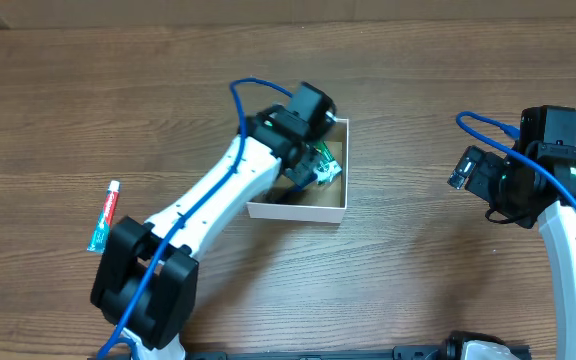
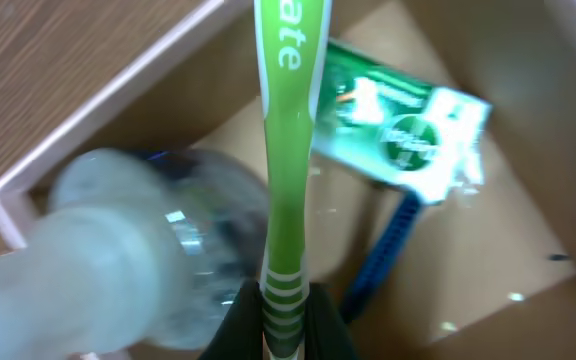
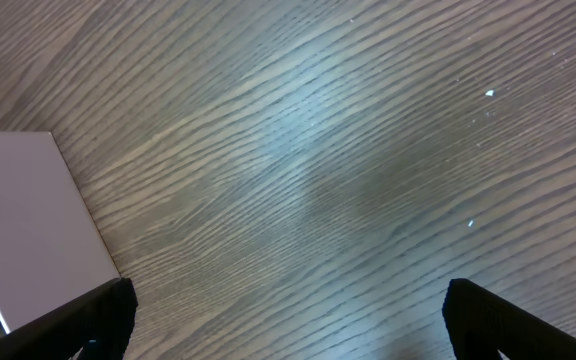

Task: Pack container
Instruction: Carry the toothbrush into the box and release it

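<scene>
Toothbrush in left gripper, hidden overhead

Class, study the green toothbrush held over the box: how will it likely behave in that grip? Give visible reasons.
The green toothbrush is probably stiff: its handle runs straight out from the left end effector without sagging. Its glossy plastic looks slippery, and pinched only at the striped end, it may pivot. Being slim, it is likely light.

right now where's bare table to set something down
Bare table lies between the container and the right gripper, and along the far edge beyond it. Crowded: inside the container, where the left gripper holds a toothbrush over a green packet.
</scene>
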Controlling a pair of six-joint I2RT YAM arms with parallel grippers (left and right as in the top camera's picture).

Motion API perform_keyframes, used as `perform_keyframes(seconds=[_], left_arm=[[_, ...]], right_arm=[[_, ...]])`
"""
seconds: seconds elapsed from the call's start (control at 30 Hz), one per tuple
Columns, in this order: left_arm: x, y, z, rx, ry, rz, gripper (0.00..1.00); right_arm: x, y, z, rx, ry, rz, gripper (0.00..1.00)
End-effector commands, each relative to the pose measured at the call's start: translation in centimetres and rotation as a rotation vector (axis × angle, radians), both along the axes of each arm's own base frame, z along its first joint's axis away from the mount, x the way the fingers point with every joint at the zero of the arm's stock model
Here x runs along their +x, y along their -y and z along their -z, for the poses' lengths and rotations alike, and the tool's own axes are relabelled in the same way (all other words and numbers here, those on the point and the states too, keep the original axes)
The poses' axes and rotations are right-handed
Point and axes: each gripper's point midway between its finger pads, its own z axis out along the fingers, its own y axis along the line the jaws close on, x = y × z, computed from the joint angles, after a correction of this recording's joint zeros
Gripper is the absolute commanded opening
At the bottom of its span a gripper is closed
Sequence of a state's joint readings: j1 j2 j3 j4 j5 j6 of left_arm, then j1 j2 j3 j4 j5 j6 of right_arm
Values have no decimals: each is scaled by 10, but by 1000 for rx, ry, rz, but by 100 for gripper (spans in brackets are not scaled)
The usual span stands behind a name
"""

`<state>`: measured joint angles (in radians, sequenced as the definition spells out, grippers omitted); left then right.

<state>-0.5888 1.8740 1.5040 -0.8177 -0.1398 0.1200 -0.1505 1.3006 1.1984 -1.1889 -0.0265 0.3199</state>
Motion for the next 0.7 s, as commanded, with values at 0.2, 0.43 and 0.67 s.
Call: perform_keyframes(seconds=[0.2, 0.43, 0.67], left_arm=[[-5, 6, -3, -24, -10, 19, 4], [-14, 2, -19, -35, -36, -19, 73], [-37, -80, -152, -111, 155, -342, 71]], right_arm=[[0, 0, -2, -1, 12, -1, 100], [1, 1, -2, -3, 13, -5, 100], [2, 1, -3, -5, 19, -5, 100]])
